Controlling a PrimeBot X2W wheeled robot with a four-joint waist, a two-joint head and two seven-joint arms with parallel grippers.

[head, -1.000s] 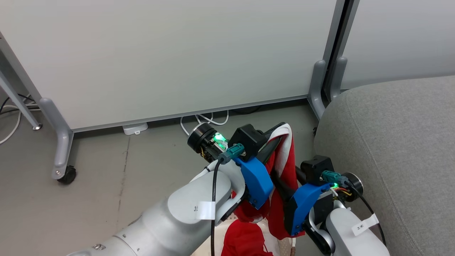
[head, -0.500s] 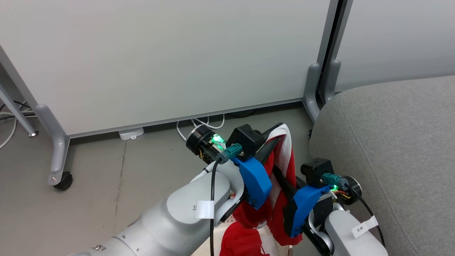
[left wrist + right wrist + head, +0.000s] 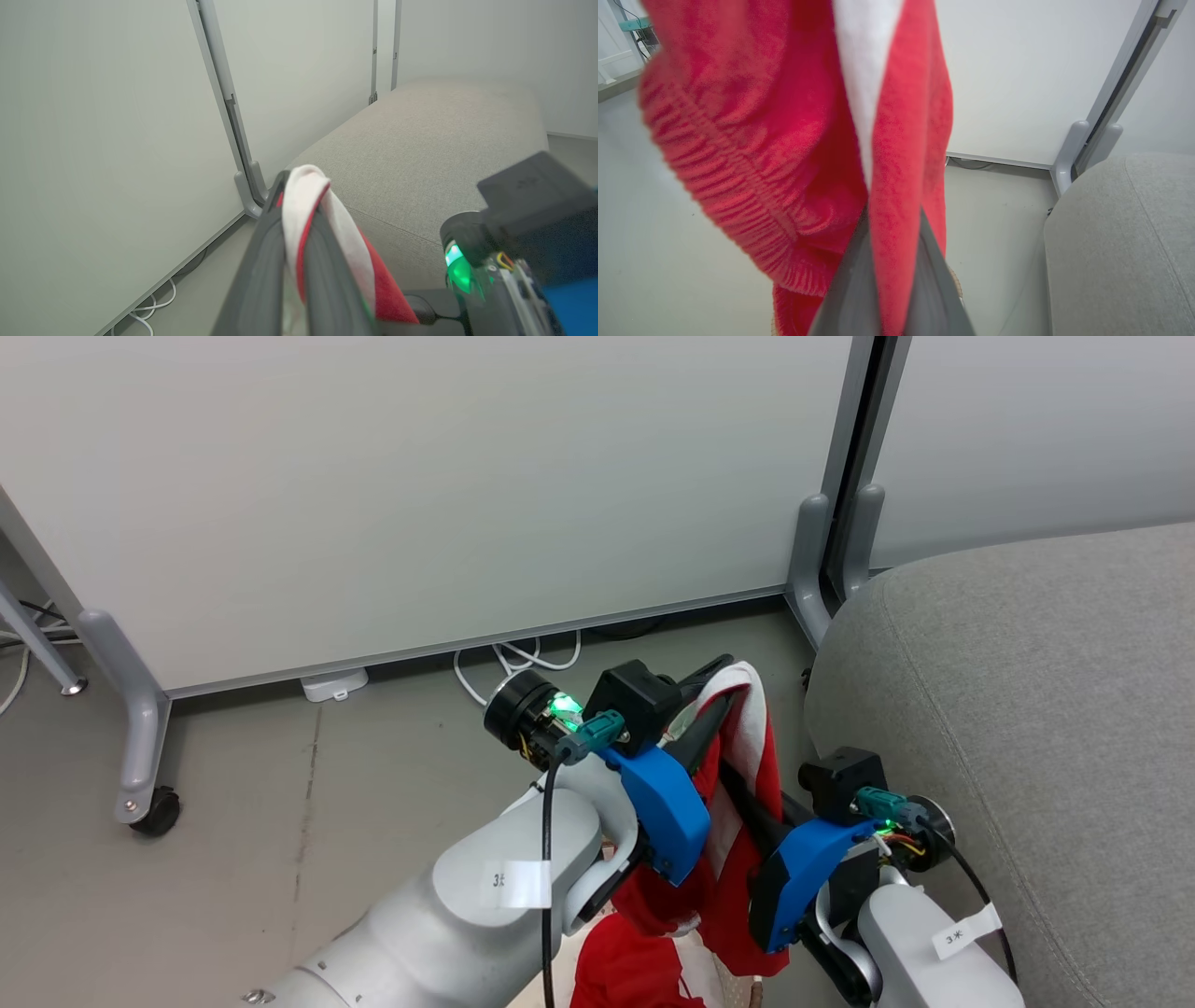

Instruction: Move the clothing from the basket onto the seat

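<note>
Head view: the grey seat (image 3: 1027,709) fills the right. The red-and-white clothing (image 3: 752,761) hangs just beside it (edge pinched), clamped by both the left gripper (image 3: 302,186) and the right gripper (image 3: 893,219). A forearm tag (image 3: 516,884) seemingly begins "3"; the rest is blurred.

Much of the load lies under the arms or past the picture's bottom edge.
In the head view the clothing (image 3: 738,840) in the basket runs off the bottom edge. The basket (image 3: 739,995) is a pale speckled sliver there, the rest covered by the left forearm (image 3: 485,905). The right gripper (image 3: 738,784) has its fingertips buried in the folds. The seat (image 3: 1027,709) is cut by the right edge. The right wrist view is blurred by cloth close to the lens. The print on the forearm label (image 3: 518,884) is too small to read.
</note>
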